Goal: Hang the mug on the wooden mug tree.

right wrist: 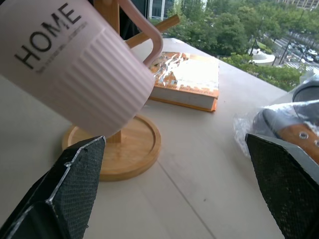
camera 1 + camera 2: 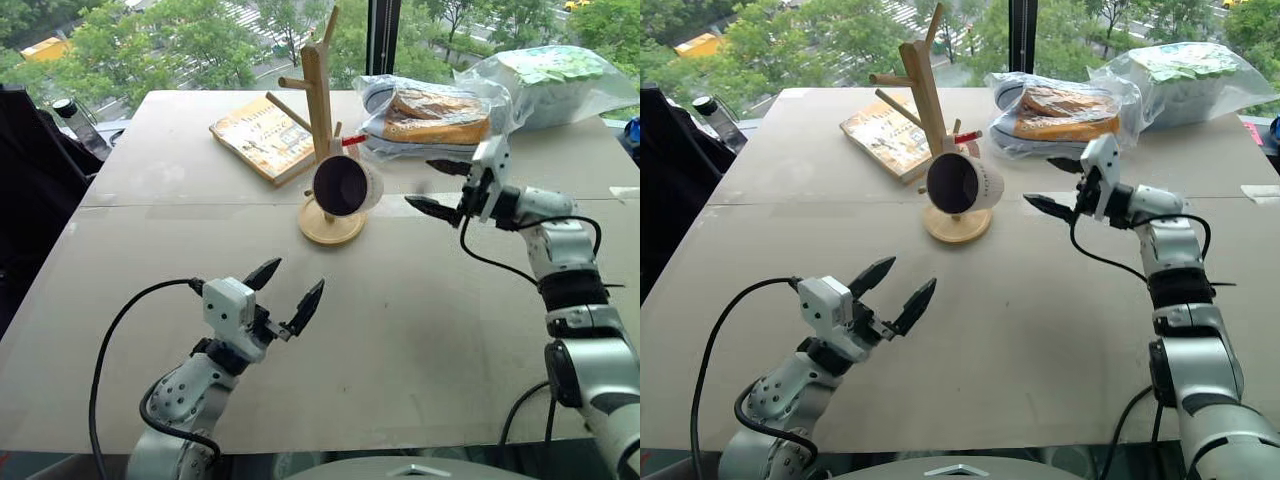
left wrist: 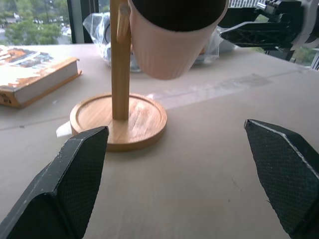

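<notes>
1. the mug (image 2: pixel 345 186) hangs by its loop handle from a low peg of the wooden mug tree (image 2: pixel 322 95), tipped so its dark mouth faces the near edge of the table (image 2: pixel 420 350); the handle seems to sit right over the peg, though the contact itself is hard to see.
2. the tree stands on its round base toward the far edge, about midway along the table, with a book (image 2: pixel 262 137) just beyond it toward the far left corner and plastic-wrapped items (image 2: pixel 430 115) toward the far right corner.
3. since the mug hangs on its own, the task looks done, which would explain why neither arm is on it.
4. the right gripper (image 2: pixel 437 186) sits level just right of the mug, fingers spread wide, holding and touching nothing.
5. the left gripper (image 2: pixel 284 290) hovers nearer the near edge, aimed at the tree base, fingers also wide apart and empty.
</notes>
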You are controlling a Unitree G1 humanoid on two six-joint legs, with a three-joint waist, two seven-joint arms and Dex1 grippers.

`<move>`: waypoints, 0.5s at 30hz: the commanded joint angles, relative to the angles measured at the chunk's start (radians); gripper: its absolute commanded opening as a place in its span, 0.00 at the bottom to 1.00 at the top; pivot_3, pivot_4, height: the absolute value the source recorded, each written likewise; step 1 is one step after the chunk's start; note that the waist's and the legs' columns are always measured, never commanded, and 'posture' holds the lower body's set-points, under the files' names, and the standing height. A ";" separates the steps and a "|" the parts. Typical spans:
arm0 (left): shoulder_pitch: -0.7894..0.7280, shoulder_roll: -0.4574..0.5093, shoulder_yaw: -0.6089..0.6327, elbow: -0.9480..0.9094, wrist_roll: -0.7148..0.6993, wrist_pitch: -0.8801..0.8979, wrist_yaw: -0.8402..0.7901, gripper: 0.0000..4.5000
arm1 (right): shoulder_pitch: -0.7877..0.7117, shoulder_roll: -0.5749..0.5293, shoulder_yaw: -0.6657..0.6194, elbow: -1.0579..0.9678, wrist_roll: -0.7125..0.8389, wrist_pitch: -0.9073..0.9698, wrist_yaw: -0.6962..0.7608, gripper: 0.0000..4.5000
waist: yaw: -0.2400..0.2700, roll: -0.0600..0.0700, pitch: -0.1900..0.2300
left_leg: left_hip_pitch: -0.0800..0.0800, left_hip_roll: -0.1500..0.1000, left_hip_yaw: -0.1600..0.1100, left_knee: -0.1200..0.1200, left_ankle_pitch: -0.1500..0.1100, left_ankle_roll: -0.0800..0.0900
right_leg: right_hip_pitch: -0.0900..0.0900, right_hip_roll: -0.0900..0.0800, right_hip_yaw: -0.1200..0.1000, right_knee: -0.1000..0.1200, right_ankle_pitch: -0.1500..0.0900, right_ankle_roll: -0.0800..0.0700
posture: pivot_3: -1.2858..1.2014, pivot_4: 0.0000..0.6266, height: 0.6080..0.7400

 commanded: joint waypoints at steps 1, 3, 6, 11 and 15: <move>0.019 0.040 0.006 -0.045 0.005 0.050 -0.006 1.00 | 0.178 -0.041 -0.071 -0.289 0.089 0.097 -0.050 0.99 | -0.005 0.001 0.000 | -0.001 0.000 0.000 0.000 0.000 0.000 | -0.001 0.000 0.000 0.000 0.000 0.000 | 0.52 0.24 1.00; 0.051 0.065 0.003 -0.048 0.025 0.071 -0.007 1.00 | 0.342 -0.041 -0.109 -0.422 0.118 0.141 -0.107 0.99 | -0.007 0.001 0.000 | -0.003 0.000 0.000 0.001 0.000 0.000 | -0.003 0.000 -0.001 0.001 0.000 0.000 | 0.52 0.24 1.00; 0.079 0.083 0.009 -0.040 0.033 0.080 -0.012 1.00 | 0.575 -0.030 -0.133 -0.538 0.092 0.108 -0.154 0.99 | -0.007 0.000 -0.001 | -0.001 0.001 0.000 0.001 0.000 0.000 | -0.001 0.001 -0.001 0.001 -0.001 0.000 | 0.52 0.24 1.00; 0.087 0.108 0.013 0.019 0.099 0.056 -0.010 1.00 | 0.828 0.017 -0.141 -0.584 0.047 -0.009 -0.213 0.99 | -0.004 0.000 -0.001 | 0.002 0.000 0.004 0.003 0.000 0.000 | 0.002 0.002 0.001 0.001 -0.003 -0.003 | 0.52 0.24 1.00; 0.054 0.119 0.023 0.072 0.103 0.025 -0.041 1.00 | 0.915 0.037 -0.142 -0.532 0.006 -0.143 -0.219 0.99 | -0.005 -0.002 0.000 | 0.011 0.000 0.005 0.003 0.000 0.000 | 0.008 0.002 0.003 0.001 -0.005 0.002 | 0.52 0.24 1.00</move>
